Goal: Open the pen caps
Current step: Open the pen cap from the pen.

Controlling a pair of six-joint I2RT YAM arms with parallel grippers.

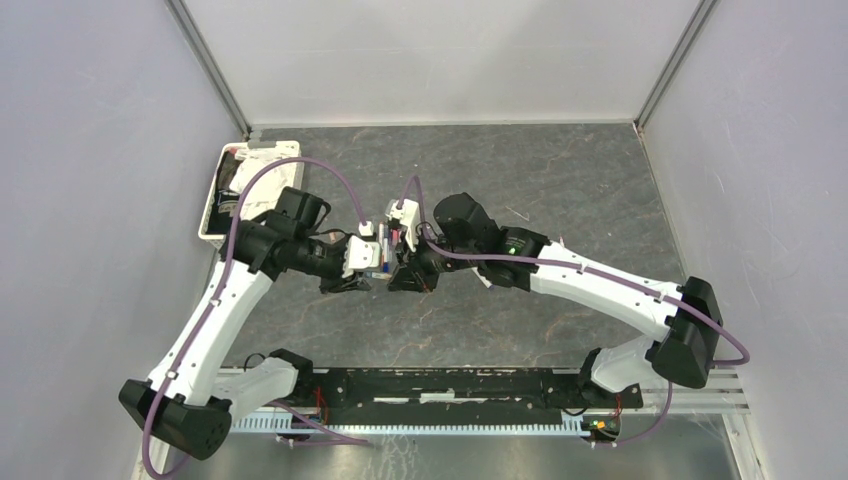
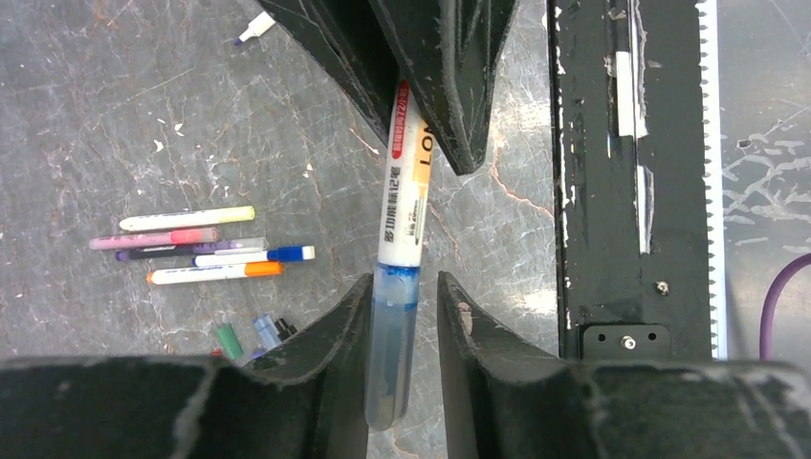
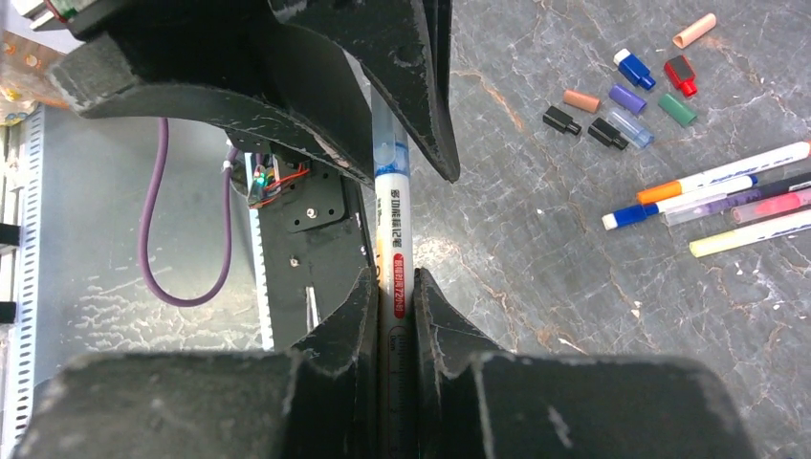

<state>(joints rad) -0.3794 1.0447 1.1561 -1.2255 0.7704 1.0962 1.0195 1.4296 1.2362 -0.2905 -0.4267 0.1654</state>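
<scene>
Both grippers meet above the table's middle on one white pen [image 2: 404, 191]. My right gripper [image 3: 393, 282] is shut on its white barrel [image 3: 393, 229]. The pen's translucent blue cap [image 2: 390, 344] sits on the barrel and lies between the fingers of my left gripper [image 2: 404, 287]. It touches one finger and a gap shows at the other, so the jaws stand open. Several loose pen caps [image 3: 631, 69] in blue, red, green, purple, black and orange lie on the table. They also show in the left wrist view [image 2: 230, 340]. In the top view the grippers [image 1: 372, 262] [image 1: 405, 268] nearly touch.
Several pens [image 3: 708, 196] lie side by side on the grey marbled table, also in the left wrist view [image 2: 201, 247]. A white tray [image 1: 215, 215] stands at the far left. A black rail [image 2: 612, 172] runs along the near edge.
</scene>
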